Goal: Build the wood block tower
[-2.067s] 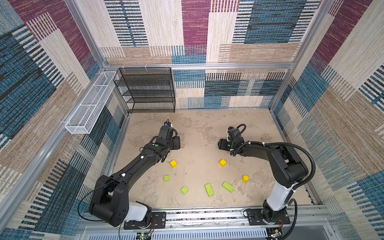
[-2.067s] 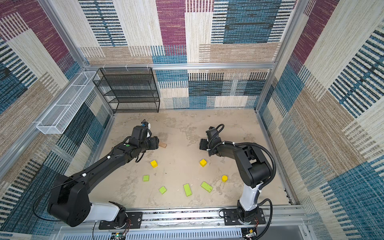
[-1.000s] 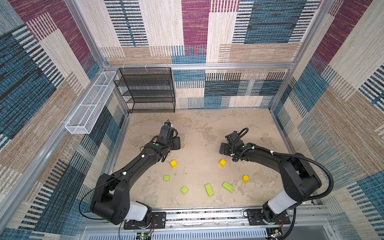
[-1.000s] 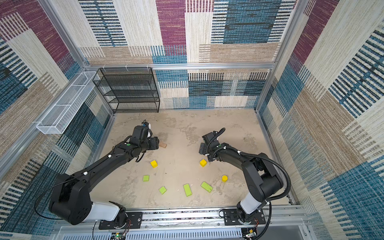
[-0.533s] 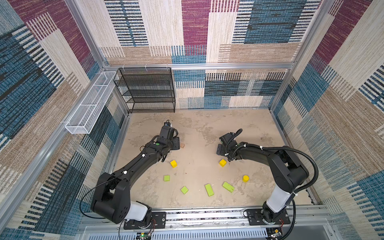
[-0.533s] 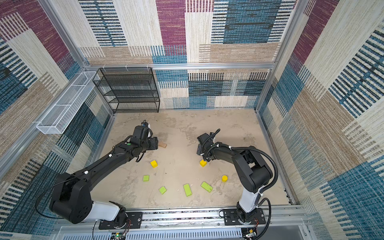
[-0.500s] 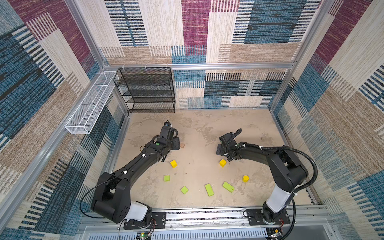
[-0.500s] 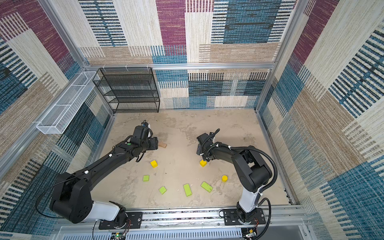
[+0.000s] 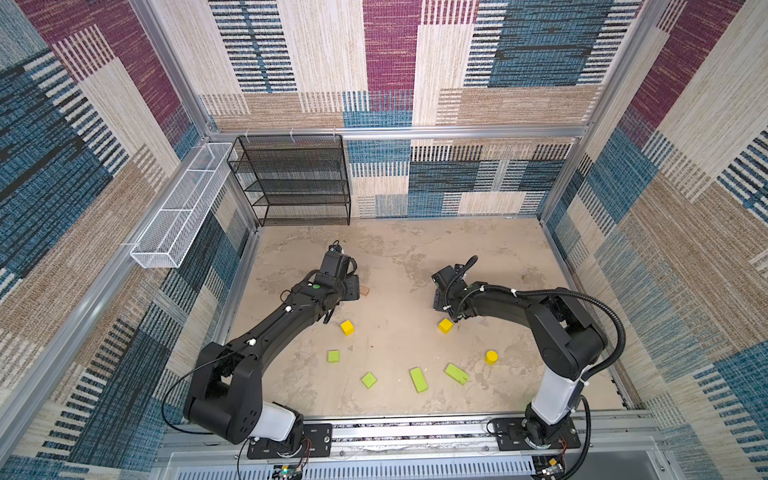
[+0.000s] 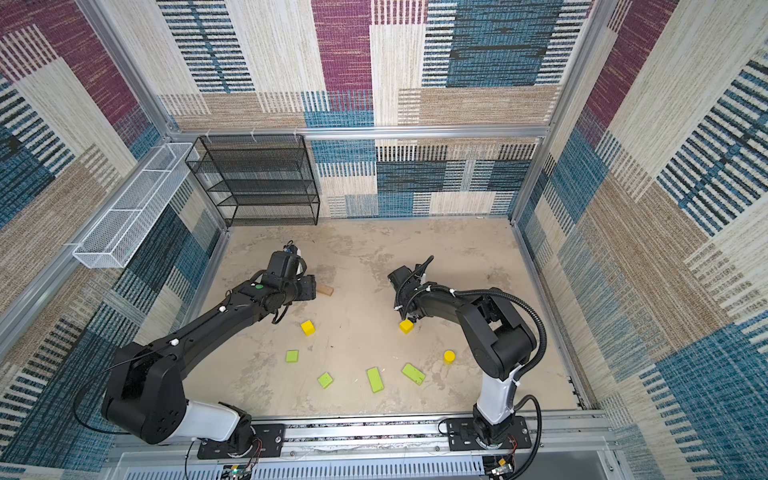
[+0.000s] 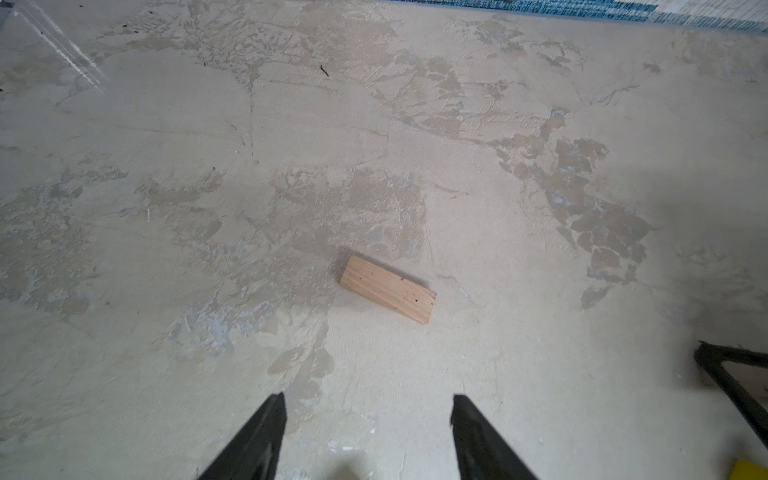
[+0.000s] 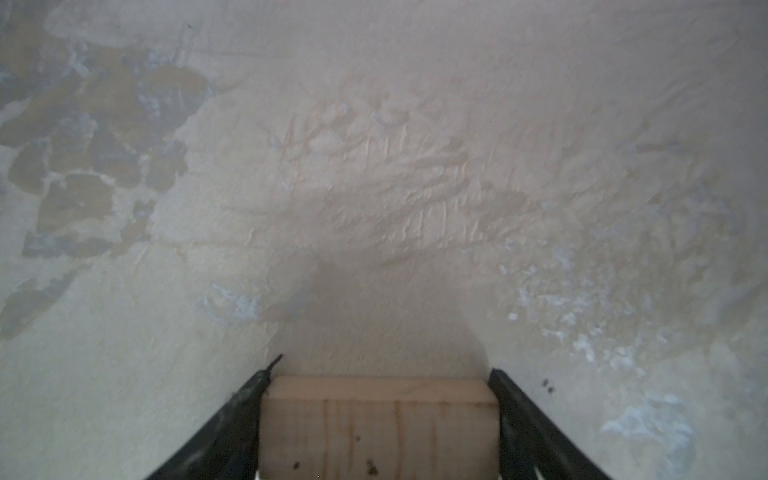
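On the desk (image 9: 395, 257), a rough, cracked, sandy top with darker patches, small painted wood blocks lie apart, none on top of another. The right pincer (image 12: 386, 363) is pinching a bar (image 12: 378, 424) of pale bare wood with fine grain and a few dark specks. Its black fingers press on both sides of the bar. I cannot tell if the bar is off the desk.

The left pincer (image 11: 368, 399) is spread wide, with nothing in it. Just ahead of it a second bar (image 11: 388, 289) lies flat, tan with straight grain lines.

Closer to the front sit a left cube (image 9: 347, 327) and a right cube (image 9: 445, 326), both yellow. Near them are a green square (image 9: 333, 356), a tilted green square (image 9: 368, 380), a long green piece (image 9: 418, 379), a slanted green piece (image 9: 456, 373) and a short round yellow cylinder (image 9: 491, 357).

A black mesh shelf (image 9: 295, 183) stands at the back. A white wire basket (image 9: 183, 208) hangs on the left wall.
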You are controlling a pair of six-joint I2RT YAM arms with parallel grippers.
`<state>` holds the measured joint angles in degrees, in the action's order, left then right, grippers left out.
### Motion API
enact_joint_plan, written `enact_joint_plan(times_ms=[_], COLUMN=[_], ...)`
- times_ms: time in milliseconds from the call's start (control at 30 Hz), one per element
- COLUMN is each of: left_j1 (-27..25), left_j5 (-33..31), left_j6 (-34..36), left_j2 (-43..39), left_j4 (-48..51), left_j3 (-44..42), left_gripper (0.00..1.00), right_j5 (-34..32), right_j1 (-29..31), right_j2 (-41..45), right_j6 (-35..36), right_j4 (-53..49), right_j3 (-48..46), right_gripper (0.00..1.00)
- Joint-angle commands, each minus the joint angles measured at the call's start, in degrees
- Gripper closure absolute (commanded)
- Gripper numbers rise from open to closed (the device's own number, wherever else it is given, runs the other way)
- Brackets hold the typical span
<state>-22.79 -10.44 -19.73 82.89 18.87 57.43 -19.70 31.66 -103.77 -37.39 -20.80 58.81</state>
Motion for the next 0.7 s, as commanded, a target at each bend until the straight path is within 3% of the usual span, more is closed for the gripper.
enact_joint_plan(times_ms=[0,267,667], left_j1=[0.0,-0.1,-0.1], left_j5=[-1.0,-1.2,-2.7], left_j6=[0.1,0.3,1.0], left_j2=[0.1,0.2,0.0], left_j4=[0.8,1.2,2.3], left_j3=[0.4,0.6,0.8], left_gripper=[0.32,0.32,0.32], right_j5=[3.3,5.1,7.4], right_j1=[0.3,0.3,0.4], right_j2=[-0.6,-3.6,-14.7], right_j6=[-0.3,2.7,7.5], right_j4=[-1.6,-1.0,-2.9], right_j3=[0.4,5.5,21.9], right_gripper=[0.28,0.33,0.33])
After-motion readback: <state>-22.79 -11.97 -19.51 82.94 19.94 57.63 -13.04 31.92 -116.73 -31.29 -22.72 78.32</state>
